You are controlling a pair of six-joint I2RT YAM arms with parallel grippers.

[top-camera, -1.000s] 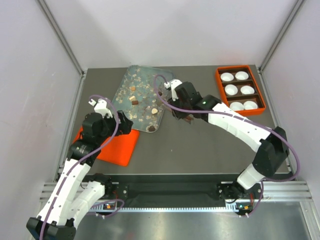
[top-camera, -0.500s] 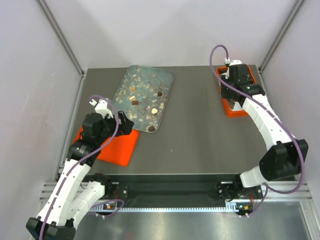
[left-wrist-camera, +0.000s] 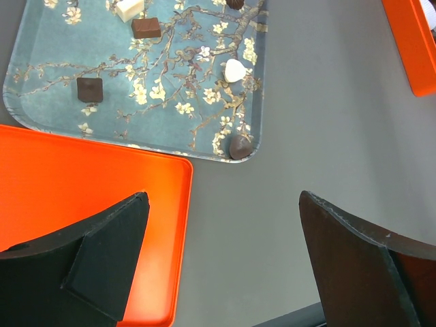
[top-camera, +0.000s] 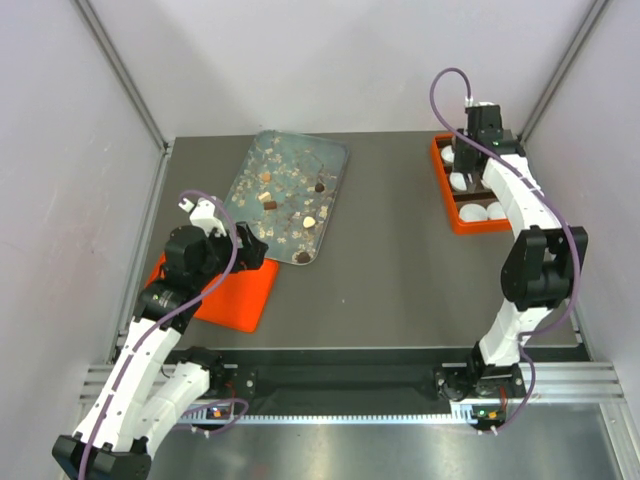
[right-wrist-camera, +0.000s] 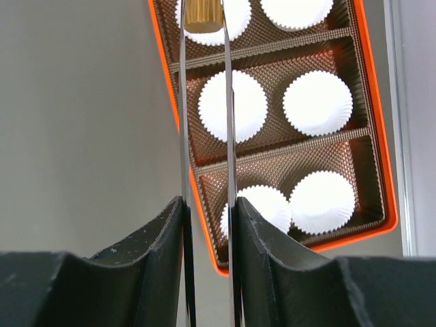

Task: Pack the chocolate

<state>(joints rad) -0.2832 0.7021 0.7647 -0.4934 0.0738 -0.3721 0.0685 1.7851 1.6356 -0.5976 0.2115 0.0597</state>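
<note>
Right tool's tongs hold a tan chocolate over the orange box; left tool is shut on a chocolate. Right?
No. The left tool is open and empty, per the left wrist view. The rest stands: the right tool grips the tongs, which hold a tan chocolate over the orange box.

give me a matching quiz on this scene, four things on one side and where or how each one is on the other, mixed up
1 tongs
2 white paper cups
3 loose chocolates
4 left gripper

a on the floral tray
b wide open, empty
c in the orange box
d squeezed in the right gripper, pinching a tan chocolate

Pairs: 1-d, 2-c, 3-a, 4-b
</note>
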